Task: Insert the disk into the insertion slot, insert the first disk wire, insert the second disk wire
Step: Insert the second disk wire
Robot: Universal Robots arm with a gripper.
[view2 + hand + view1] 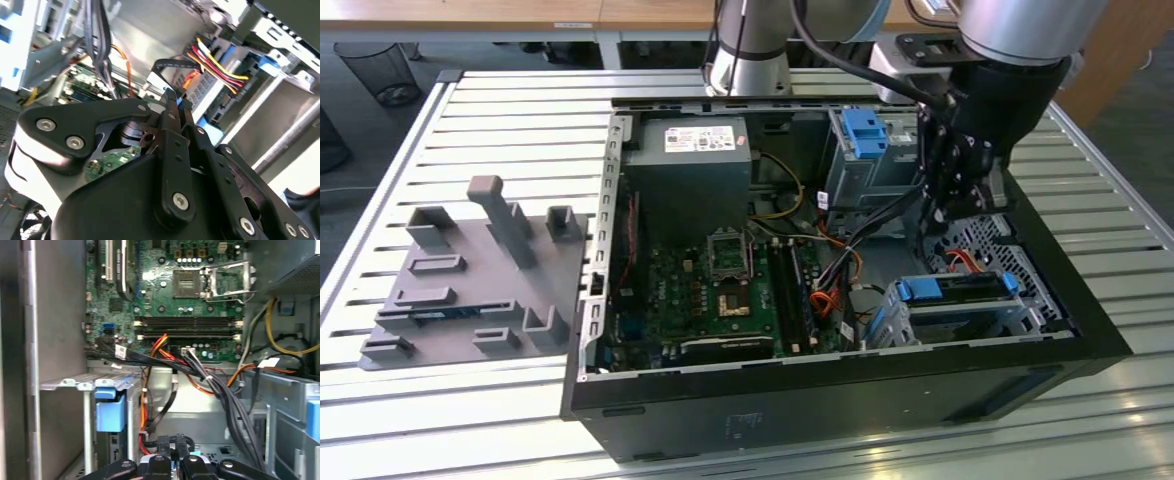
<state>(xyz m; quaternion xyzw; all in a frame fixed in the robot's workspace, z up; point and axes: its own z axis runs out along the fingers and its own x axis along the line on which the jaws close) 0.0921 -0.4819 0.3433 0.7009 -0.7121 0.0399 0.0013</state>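
In the exterior view the disk (pixel 958 287), silver in its blue carrier, lies inside the insertion slot (pixel 1027 312), the low perforated cage at the case's front right. My gripper (pixel 950 215) hangs just behind it, about level with the case's top rim. In the second wrist view the gripper (pixel 171 97) is shut on the end of a black flat disk wire (pixel 165 64) that loops up from the fingertips. A red, yellow and black wire bundle (pixel 220 65) runs to the disk's blue carrier (pixel 265 62). In the first wrist view the gripper (pixel 172 442) is pressed together beside the carrier's blue tab (pixel 110 407).
A taller grey cage with a blue clip (pixel 867 135) stands behind my gripper. The motherboard (pixel 720 290) and power supply (pixel 687 160) take up the case's left half. Loose cables (pixel 220 385) cross between the cages. A grey fixture plate (pixel 467 280) lies on the slatted table.
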